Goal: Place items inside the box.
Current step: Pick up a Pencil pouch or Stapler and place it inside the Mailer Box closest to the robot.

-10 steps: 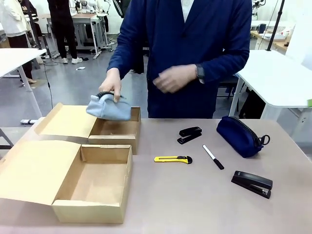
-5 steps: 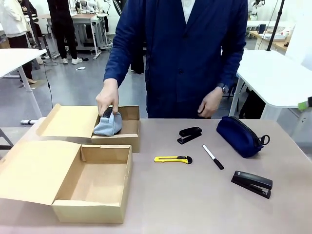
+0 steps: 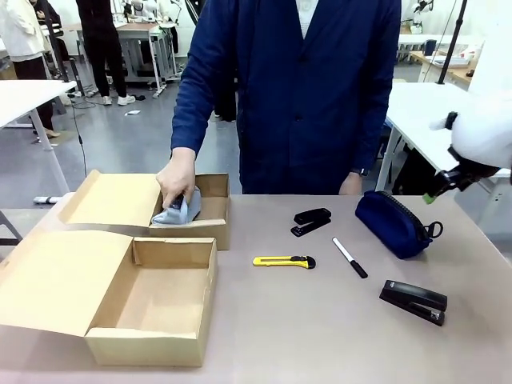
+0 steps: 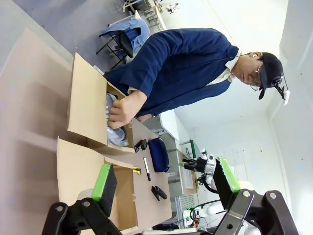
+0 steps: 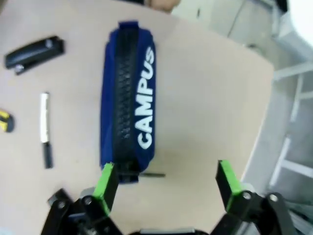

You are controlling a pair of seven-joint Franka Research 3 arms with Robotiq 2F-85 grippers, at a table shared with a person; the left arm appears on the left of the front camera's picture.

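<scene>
The robot's right hand (image 5: pixel 165 176) hung open above the table (image 3: pixel 320 336), its green pads spread wide with nothing between them; it was poised over 1 end of the navy pouch (image 5: pixel 128 98) with the white CAMPUS lettering, 1 pad just by the zip-pull end and the other over bare table. The robot's left hand (image 4: pixel 164 176) was likewise open and empty, well apart from the 2 cardboard boxes.

The navy pouch lay at the right of the table, zip uppermost. It looked soft and padded, probably light, and likely to sag or dent if pinched at an end; the firmest hold would be across its narrow width at mid-length, pads on the 2 fabric flanks either side of the zip.

The light grey zip pouch (image 3: pixel 180 212) sat in the far box (image 3: pixel 212 234) under the person's hand (image 3: pixel 178 174); the near box (image 3: pixel 152 348) stood open with its flap laid out flat.

Between the boxes and the navy pouch lay the yellow utility knife (image 3: pixel 284 262), the white pen with black cap (image 3: pixel 350 258) and 1 black stapler (image 3: pixel 311 221); the other stapler (image 3: pixel 413 301) lay nearer the robot. These seemed stiff and smooth; the pen might roll, and the staplers were likely the heaviest.

The table was a smooth, matt, greyish-brown top. Beyond it, the room had a grey floor, white tables and other people standing farther off.
</scene>
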